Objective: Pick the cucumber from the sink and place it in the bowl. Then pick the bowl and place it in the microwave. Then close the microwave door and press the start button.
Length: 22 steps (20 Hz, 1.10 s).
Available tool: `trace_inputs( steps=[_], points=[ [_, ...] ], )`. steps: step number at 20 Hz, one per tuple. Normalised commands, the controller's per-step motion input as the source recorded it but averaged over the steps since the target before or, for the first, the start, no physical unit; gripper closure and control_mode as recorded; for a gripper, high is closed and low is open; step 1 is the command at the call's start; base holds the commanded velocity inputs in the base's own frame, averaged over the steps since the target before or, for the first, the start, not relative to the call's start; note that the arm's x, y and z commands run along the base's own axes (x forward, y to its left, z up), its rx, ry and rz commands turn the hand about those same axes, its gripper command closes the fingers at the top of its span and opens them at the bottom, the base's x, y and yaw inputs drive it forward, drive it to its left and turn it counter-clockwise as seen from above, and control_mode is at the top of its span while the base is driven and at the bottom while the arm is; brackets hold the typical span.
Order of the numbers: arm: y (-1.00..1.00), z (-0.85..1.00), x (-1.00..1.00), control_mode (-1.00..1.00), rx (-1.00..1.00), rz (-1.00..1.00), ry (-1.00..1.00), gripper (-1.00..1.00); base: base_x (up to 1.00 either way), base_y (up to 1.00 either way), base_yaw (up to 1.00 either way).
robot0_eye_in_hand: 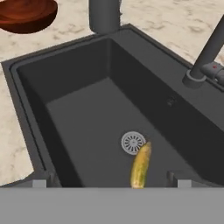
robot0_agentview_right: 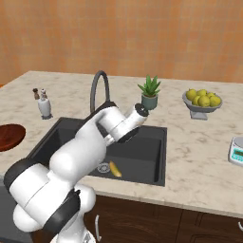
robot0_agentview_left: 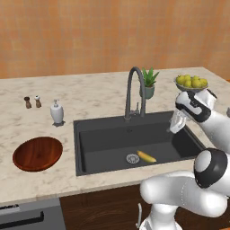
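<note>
Our tool hangs above the right part of the sink, its jaws spread as wide as they go and holding nothing. The cucumber lies flat on the sink floor just below and ahead of the tool, between its two fingertips, one end touching the rim of the round drain. Its long axis runs almost straight away from the tool, leaning slightly right, so the jaws already straddle its narrow width. We judge the best approach is a straight descent, centring on the cucumber's middle and closing only near the floor. The bowl waits on the surface, well beyond the sink's far end.
</note>
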Motion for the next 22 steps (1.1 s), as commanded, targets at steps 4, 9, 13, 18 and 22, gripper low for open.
trace_inputs(
  steps=[4, 9, 13, 18, 22],
  points=[
    [-0.14, -0.45, 0.11, -1.0, 0.18, 0.05, -0.21, -1.0, 0.0, 0.0, 0.0],
    [0.0, -0.32, 0.31, -1.0, 0.05, 0.01, -0.05, -1.0, 0.0, 0.0, 0.0],
    [0.0, -0.13, 0.36, -1.0, 0.02, 0.0, 0.0, -1.0, 0.0, 0.0, 0.0],
    [0.13, -0.01, 0.33, -1.0, -0.03, 0.0, 0.2, -1.0, 0.0, 0.0, 0.0],
    [0.13, -0.17, 0.35, -1.0, -0.03, 0.0, 0.06, -1.0, 0.0, 0.0, 0.0]
  ],
)
